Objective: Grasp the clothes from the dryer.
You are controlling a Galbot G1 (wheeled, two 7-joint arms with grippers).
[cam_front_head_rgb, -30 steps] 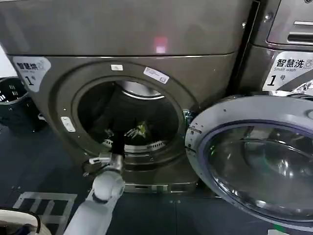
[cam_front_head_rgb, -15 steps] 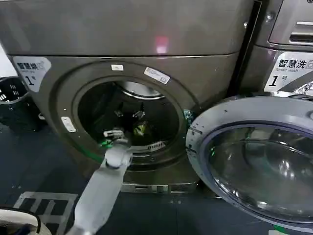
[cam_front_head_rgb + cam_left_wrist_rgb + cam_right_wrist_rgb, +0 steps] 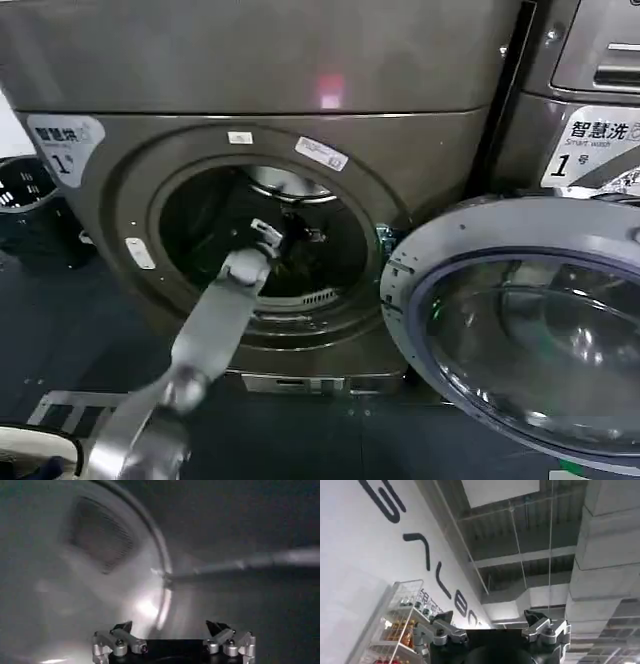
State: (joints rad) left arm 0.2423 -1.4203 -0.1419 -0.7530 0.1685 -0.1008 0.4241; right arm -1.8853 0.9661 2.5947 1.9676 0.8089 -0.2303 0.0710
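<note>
Left gripper [image 3: 300, 232] inside the dryer [image 3: 120, 80] drum, jaws spread wide, holding nothing. Right gripper [image 3: 492, 625] parked, aimed at the ceiling, jaws spread, empty.

1. The left gripper [image 3: 172, 630] sits at the near edge of the picture, its two dark fingertips [image 3: 122, 627] spread wide apart with nothing between them.
2. Ahead lies the dryer's steel drum [image 3: 60, 595], its pale curved wall blurred.
3. A perforated patch [image 3: 102, 542] shows on that wall (the holes barely readable).
4. A thin ridge [image 3: 240, 564] runs across the dark side.
</note>
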